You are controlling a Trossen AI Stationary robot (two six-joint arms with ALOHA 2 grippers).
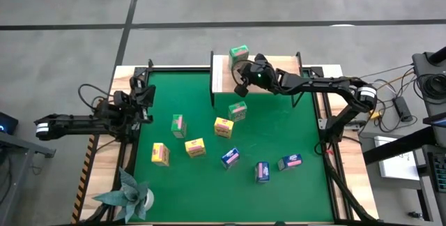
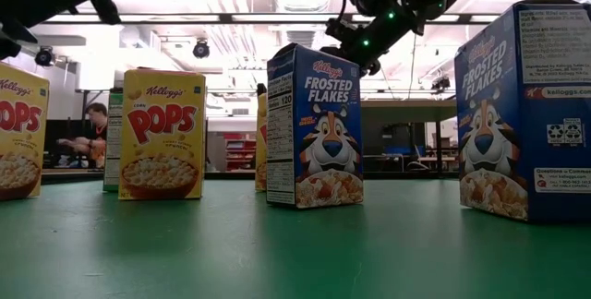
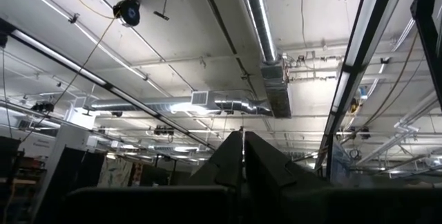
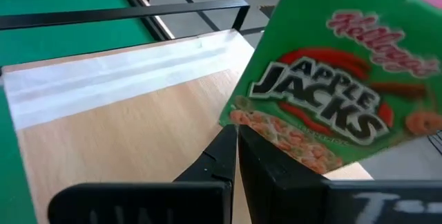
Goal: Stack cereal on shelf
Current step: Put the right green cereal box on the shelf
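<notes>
**A:** Right gripper [image 1: 244,72]: where do we record it?

**B:** Over the wooden shelf [image 1: 221,72] at the far edge of the table. Its fingers [image 4: 221,158] meet with no gap in the right wrist view. A green cereal box [image 4: 331,92], printed Apple Jacks, stands tilted on the shelf just beside them. We cannot tell whether the fingers touch the box.

**A:** And the left gripper [image 1: 143,97]?

**B:** It waits at the left edge of the green mat [image 1: 293,128], fingers pressed together, wrist camera aimed at the ceiling ducts [image 3: 266,58] and light strips.

**A:** Remaining boxes?

**B:** Eight stand on the mat. We count two green boxes [image 1: 237,110], three yellow boxes [image 1: 195,147] and three blue boxes [image 1: 231,158], spread apart across the middle and near side. From table height we read Pops on a yellow box [image 2: 163,133] and Frosted Flakes on a blue box [image 2: 314,125].

**A:** Surface and surroundings?

**B:** The mat lies on a light wooden table [image 1: 125,72] with a black frame. A teal paper plant [image 1: 129,194] sits at the near left corner. The floor is grey. A person [image 2: 92,133] shows far off in the room behind.
</notes>
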